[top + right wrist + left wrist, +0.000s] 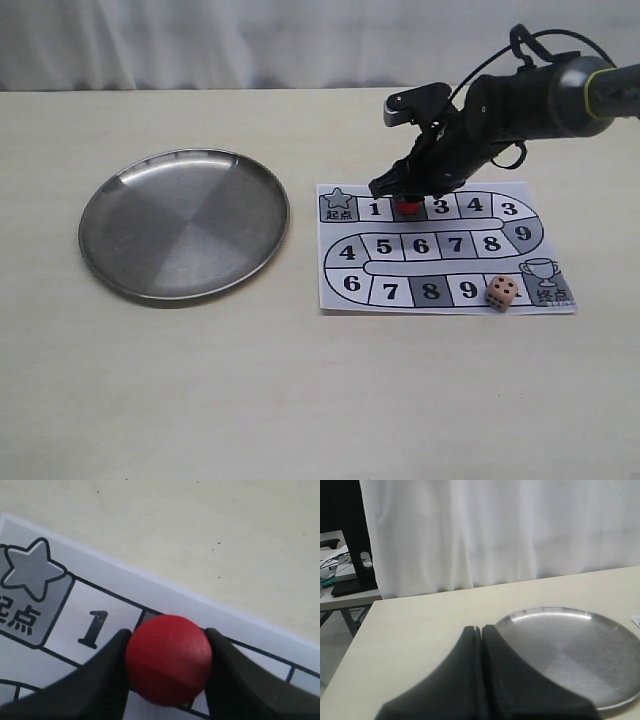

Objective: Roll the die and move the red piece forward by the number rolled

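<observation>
The red piece (407, 208) stands on the second square of the board's top row, between squares 1 and 3. My right gripper (408, 200) is shut on the red piece (169, 659), one finger against each side. The tan die (502, 292) rests on the paper game board (440, 285) at the bottom row's right, next to the trophy square. My left gripper (482, 630) is shut with nothing in it, seen only in the left wrist view beside the steel plate (570, 650).
A round steel plate (184, 222) lies left of the board. A white curtain runs along the table's far edge. In the left wrist view a side table with clutter (340, 575) stands beyond the table corner.
</observation>
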